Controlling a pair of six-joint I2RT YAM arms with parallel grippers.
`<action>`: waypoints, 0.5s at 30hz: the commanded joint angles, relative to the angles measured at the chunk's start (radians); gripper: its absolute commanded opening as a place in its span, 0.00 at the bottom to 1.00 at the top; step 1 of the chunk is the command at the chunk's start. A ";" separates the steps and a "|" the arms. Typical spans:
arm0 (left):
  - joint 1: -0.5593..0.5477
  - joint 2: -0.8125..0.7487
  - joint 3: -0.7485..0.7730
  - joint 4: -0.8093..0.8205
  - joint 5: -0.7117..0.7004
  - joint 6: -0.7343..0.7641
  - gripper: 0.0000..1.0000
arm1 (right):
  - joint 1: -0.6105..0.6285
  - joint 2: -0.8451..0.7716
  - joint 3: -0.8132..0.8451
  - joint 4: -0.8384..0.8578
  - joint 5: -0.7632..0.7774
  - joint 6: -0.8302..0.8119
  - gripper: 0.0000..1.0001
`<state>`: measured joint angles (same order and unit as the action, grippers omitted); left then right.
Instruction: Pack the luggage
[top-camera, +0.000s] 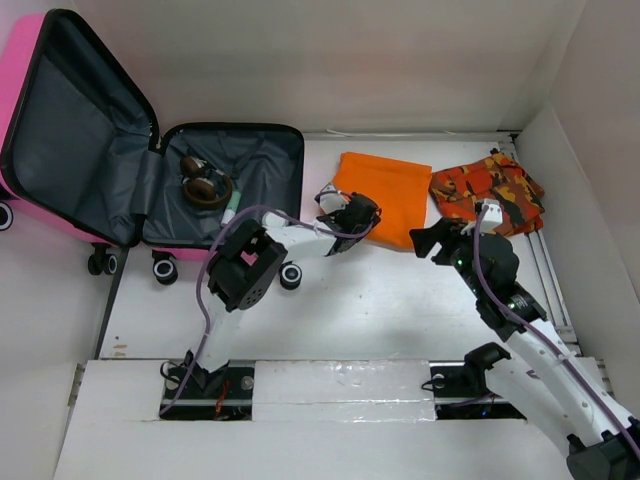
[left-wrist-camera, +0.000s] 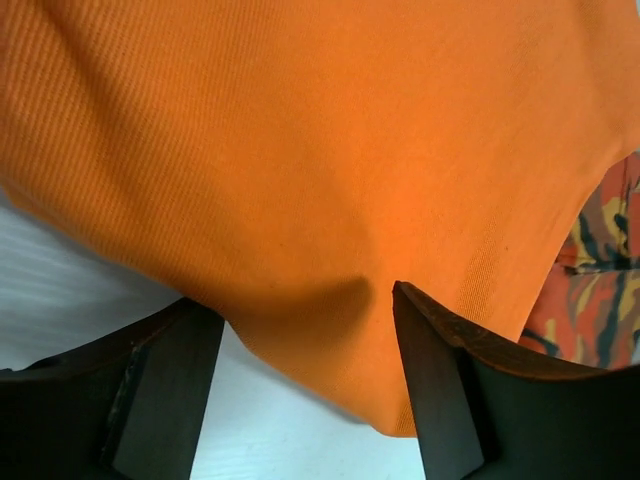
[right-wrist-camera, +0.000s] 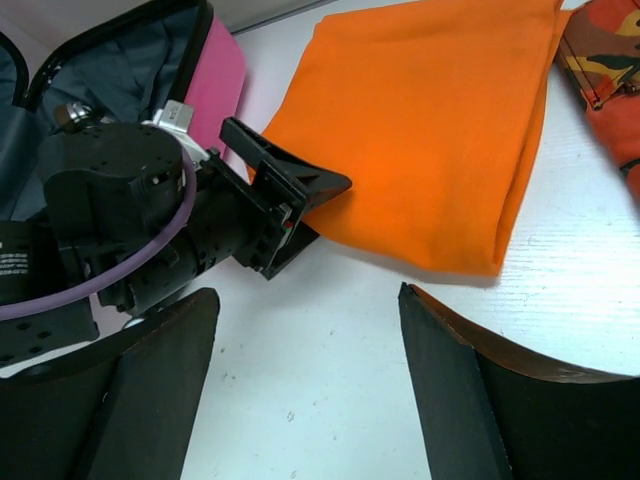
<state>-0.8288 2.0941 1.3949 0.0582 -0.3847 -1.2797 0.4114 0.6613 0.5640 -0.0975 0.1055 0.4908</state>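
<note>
The pink luggage (top-camera: 25, 110) lies open at the back left, its dark grey lined base (top-camera: 265, 165) next to the raised lid. A folded orange cloth (top-camera: 390, 190) lies right of it. My left gripper (top-camera: 355, 215) is open at that cloth's near left edge. In the left wrist view the orange cloth (left-wrist-camera: 300, 150) dips between the two spread fingers (left-wrist-camera: 170, 390). My right gripper (top-camera: 428, 240) is open over bare table near the cloth's near right corner, and nothing sits between its fingers (right-wrist-camera: 460, 400). The right wrist view shows the left gripper (right-wrist-camera: 290, 195) against the orange cloth (right-wrist-camera: 420, 130).
Brown headphones (top-camera: 207, 188) and a small pale item (top-camera: 232, 212) lie in the luggage base. An orange camouflage garment (top-camera: 490, 190) lies at the back right beside a rail (top-camera: 550, 270). White walls close in the table at the back and right.
</note>
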 joint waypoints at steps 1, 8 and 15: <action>0.002 0.078 0.042 -0.051 0.044 -0.098 0.63 | -0.002 -0.011 0.024 0.028 0.005 -0.008 0.78; 0.102 0.075 0.099 -0.023 0.044 0.043 0.00 | -0.002 -0.029 0.024 0.009 -0.013 -0.008 0.78; 0.154 0.032 0.160 -0.201 -0.118 0.170 0.04 | 0.007 -0.020 0.014 0.018 -0.013 -0.008 0.78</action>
<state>-0.6956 2.1727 1.5158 -0.0044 -0.3691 -1.1828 0.4129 0.6422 0.5640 -0.1043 0.1040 0.4908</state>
